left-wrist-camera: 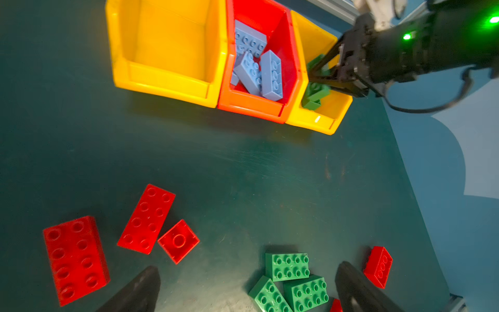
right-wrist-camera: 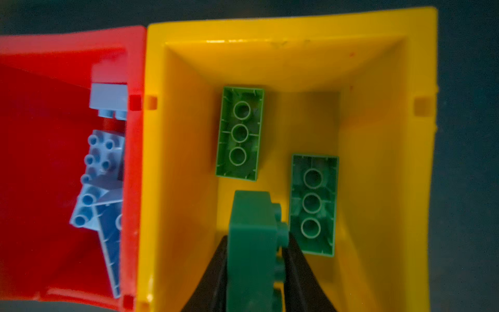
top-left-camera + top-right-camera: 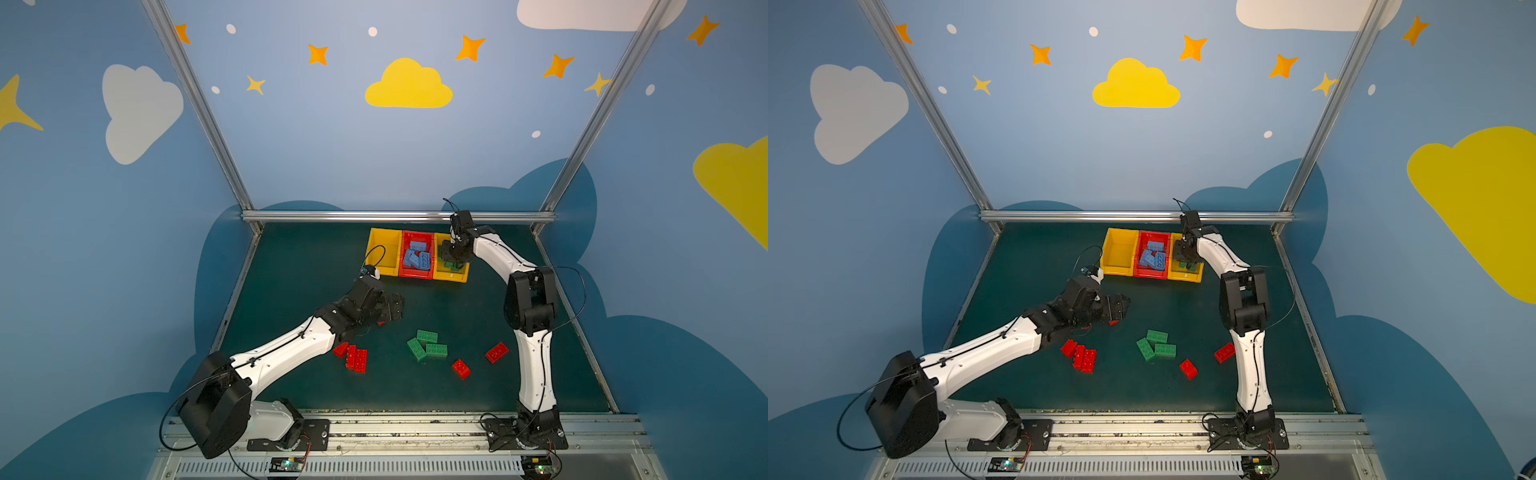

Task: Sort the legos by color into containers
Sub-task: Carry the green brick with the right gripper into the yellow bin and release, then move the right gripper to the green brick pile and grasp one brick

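**Green brick held over the right yellow bin, end pointing down**

In both top views your right hand (image 3: pixel 455 261) reaches down into the right yellow bin (image 3: pixel 451 276). This is the end one of three joined bins and sits beside the red bin (image 3: pixel 415 273), which holds the blue bricks (image 3: pixel 417 257). The left yellow bin (image 3: pixel 376 253) holds nothing. Your left hand (image 3: pixel 394 309) hovers over the table (image 3: pixel 291 270). It is nearer than the right to the red bricks (image 3: pixel 352 358), while the loose green bricks (image 3: pixel 428 347) lie between the two arms.

In the left wrist view the left hand (image 1: pixel 247 268) is spread wide with nothing in it. The loose green bricks (image 1: pixel 289 281) lie just ahead, between its fingers, and the red bricks (image 1: pixel 145 218) lie off to both sides.

In the right wrist view the right hand (image 2: pixel 256 239) grips the green brick (image 2: pixel 252 216) on edge. One finger presses its flat side and the other its studs. The brick's long axis runs along the fingers, pointing at the bin floor. It hangs over the gap between two upturned bricks (image 2: pixel 239 132), which lie lengthwise along the bin walls. You likely need no sideways move, since the drop spot looks to be straight below. Expect the brick to tip over as it lands.
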Available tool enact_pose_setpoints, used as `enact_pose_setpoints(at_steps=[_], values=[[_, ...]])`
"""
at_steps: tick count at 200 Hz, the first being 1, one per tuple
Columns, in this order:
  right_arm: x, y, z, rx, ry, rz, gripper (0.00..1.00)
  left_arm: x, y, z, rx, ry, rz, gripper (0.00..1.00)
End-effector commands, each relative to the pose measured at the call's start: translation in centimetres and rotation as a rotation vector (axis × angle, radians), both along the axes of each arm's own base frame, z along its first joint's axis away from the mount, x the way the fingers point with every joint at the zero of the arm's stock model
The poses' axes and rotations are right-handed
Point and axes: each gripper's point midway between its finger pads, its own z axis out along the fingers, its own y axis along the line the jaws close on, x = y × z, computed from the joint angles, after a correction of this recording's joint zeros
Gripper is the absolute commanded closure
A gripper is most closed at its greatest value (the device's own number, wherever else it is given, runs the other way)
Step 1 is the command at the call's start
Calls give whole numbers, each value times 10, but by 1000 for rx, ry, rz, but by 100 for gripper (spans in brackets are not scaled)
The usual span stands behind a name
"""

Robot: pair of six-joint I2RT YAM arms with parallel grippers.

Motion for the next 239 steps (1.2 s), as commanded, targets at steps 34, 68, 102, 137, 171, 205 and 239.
enact_pose_setpoints(at_steps=[34,68,102,137,171,205,239], values=[[0,0,40,17,-54,26,36,-5,-2,0,25,17,-38,0],[-32,7,60,25,-55,37,35,-20,12,0,4,17,-17,0],[-97,26,58,27,-23,85,35,-47,34,-4,-19,10,7,0],[-169,51,38,24,50,217,25,-76,60,-14,-44,14,38,0],[-223,60,18,-66,135,318,19,-92,80,-18,-56,5,75,0],[-253,56,4,-63,184,292,14,-97,87,-17,-71,-7,92,0],[-268,59,-8,-9,203,186,12,-97,88,-18,-80,-3,99,0]])
